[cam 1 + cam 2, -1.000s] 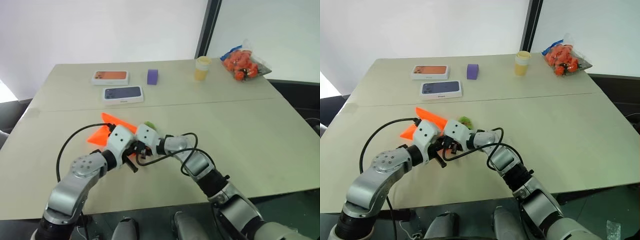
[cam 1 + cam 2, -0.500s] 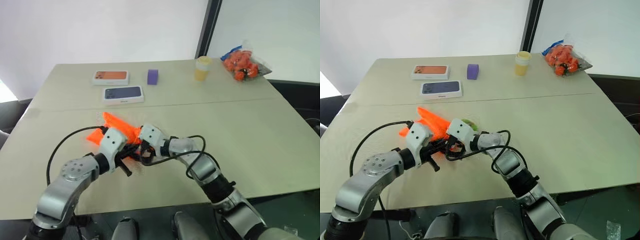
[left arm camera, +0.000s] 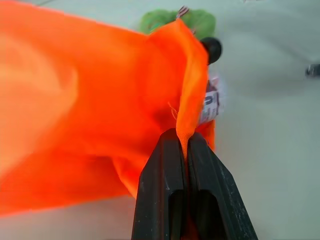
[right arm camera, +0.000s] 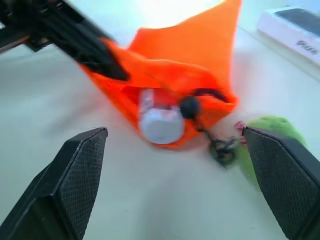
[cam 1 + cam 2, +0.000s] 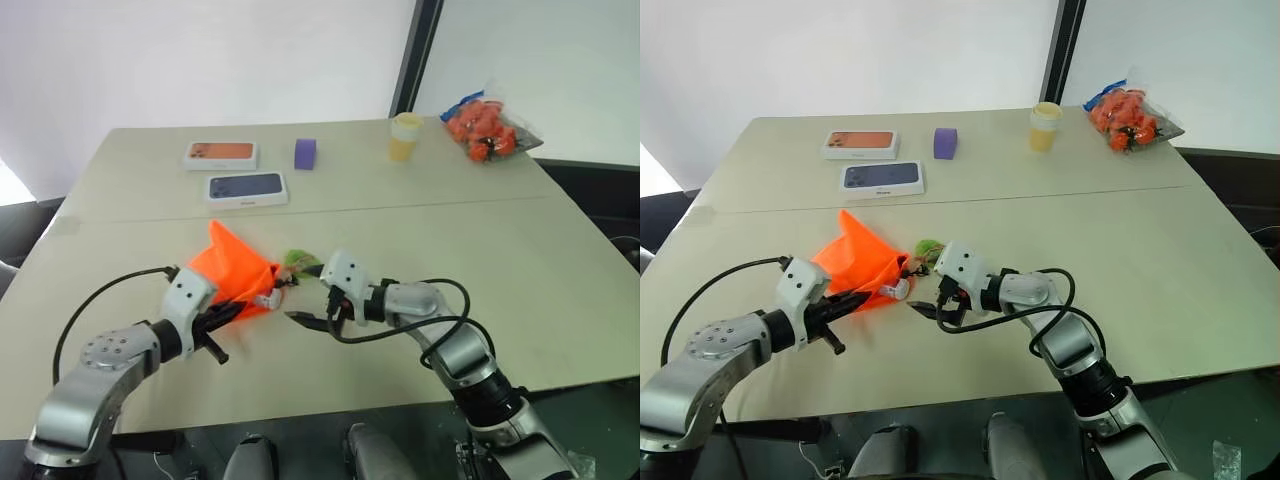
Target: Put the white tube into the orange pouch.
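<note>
- Pinching a fold of the orange pouch point(image 3: 100, 115) at its mouth edge with the left gripper point(image 3: 182, 150), fingers pressed together on the fabric; lifting that edge off the table point(image 5: 480, 250) so the pouch is standing up in a peak.
- Lying in the pouch's open mouth, the white tube point(image 4: 159, 119); poking its capped end out toward the right gripper point(image 4: 177, 185), the rest tucked inside the fabric; possibly resting on the lower lip of the pouch, though the blur is leaving that unsure.
- Hanging just beside the tube's exposed end, right gripper with fingers spread wide and nothing between them; standing apart from both tube and pouch, pointing at the pouch mouth.
- Trailing from the mouth, a dark drawstring with a black bead point(image 4: 189, 106); ending at a green charm point(image 5: 930, 247) lying on the table between pouch and right gripper.
- Sitting at the far edge of the table: two flat boxes point(image 5: 245, 188), a purple block point(image 5: 305, 153), a pale yellow cup point(image 5: 405, 136) and a clear bag of orange fruit point(image 5: 487, 128), all well apart from the grippers.
</note>
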Controlling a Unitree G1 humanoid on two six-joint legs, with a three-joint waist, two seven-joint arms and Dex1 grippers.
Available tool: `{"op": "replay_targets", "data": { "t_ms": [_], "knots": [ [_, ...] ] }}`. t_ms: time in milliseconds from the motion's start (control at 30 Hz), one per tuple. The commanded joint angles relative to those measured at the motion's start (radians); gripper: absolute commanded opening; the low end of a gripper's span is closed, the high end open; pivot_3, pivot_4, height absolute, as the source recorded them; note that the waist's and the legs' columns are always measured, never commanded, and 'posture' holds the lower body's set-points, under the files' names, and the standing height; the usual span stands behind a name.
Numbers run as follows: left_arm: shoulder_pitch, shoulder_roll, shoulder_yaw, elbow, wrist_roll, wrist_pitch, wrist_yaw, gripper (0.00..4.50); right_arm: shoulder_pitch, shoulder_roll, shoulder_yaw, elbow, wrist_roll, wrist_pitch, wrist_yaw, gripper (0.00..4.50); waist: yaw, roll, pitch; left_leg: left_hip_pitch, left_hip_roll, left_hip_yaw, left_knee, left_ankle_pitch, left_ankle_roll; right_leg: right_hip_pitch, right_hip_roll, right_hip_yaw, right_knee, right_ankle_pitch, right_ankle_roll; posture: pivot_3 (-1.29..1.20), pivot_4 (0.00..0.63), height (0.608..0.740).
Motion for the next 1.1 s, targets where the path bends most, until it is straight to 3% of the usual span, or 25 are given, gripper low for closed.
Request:
{"op": "replay_targets", "data": {
  "t_ms": [33,300,500,533,600,833,867,1100],
  "knots": [
    [0.021,0.025,0.028,-0.009,-0.021,-0.026,-0.036,0.00,-0.034,-0.009,-0.029,0.011,-0.005,-0.040,-0.018,4.48,0.000,0.000,0.000,0.000,0.000,0.001,0.000,0.000,0.000,0.000,0.000,0.000,-0.001,0.000,0.000,0.00,0.150,0.723],
    [-0.013,-0.005,0.008,0.013,-0.064,-0.035,-0.045,0.00,-0.149,-0.002,0.022,0.293,-0.121,-0.221,-0.051,4.48,0.000,0.000,0.000,0.000,0.000,0.002,0.000,0.000,0.000,0.000,-0.001,0.001,-0.002,0.000,-0.001,0.00,0.150,0.723],
    [-0.027,-0.029,0.037,0.006,-0.106,-0.030,-0.026,2.87,-0.236,0.024,0.061,0.512,-0.223,-0.338,-0.097,4.50,0.000,0.000,0.000,-0.001,0.000,0.002,-0.001,0.000,0.000,0.003,0.000,0.001,-0.001,0.001,0.000,0.00,0.150,0.723],
    [-0.028,-0.033,0.050,0.007,-0.120,-0.027,-0.022,3.33,-0.244,0.028,0.061,0.535,-0.230,-0.352,-0.102,4.25,0.000,0.000,0.000,-0.001,0.000,0.002,-0.001,0.000,0.000,0.003,0.000,0.001,0.000,0.001,0.000,0.00,0.150,0.723],
    [-0.032,-0.036,0.070,0.009,-0.139,-0.026,-0.016,3.34,-0.255,0.034,0.061,0.566,-0.239,-0.377,-0.105,3.65,-0.001,0.000,0.000,-0.001,0.000,0.002,-0.001,0.000,0.000,0.003,0.000,0.001,0.000,0.001,0.000,0.00,0.150,0.723],
    [-0.073,-0.063,0.153,0.040,-0.195,-0.034,0.027,3.34,-0.228,0.028,0.037,0.543,-0.249,-0.403,-0.115,0.26,-0.001,0.000,0.000,0.000,0.000,0.001,0.000,0.000,0.000,0.005,0.000,0.001,0.000,0.001,0.000,0.00,0.150,0.723],
    [-0.081,-0.064,0.159,0.042,-0.202,-0.033,0.030,3.34,-0.217,0.022,0.025,0.522,-0.245,-0.397,-0.124,0.06,0.000,0.000,0.000,0.000,0.000,0.001,0.000,0.000,0.000,0.005,0.000,0.001,0.000,0.001,0.000,0.00,0.150,0.723],
    [-0.153,-0.068,0.142,0.122,-0.175,-0.075,0.054,3.34,-0.082,-0.022,-0.152,0.238,-0.110,-0.246,-0.137,0.06,0.003,0.000,0.000,-0.001,0.000,0.001,0.000,0.000,0.000,0.005,0.000,0.000,0.000,0.001,0.000,0.00,0.150,0.723]
  ]
}}
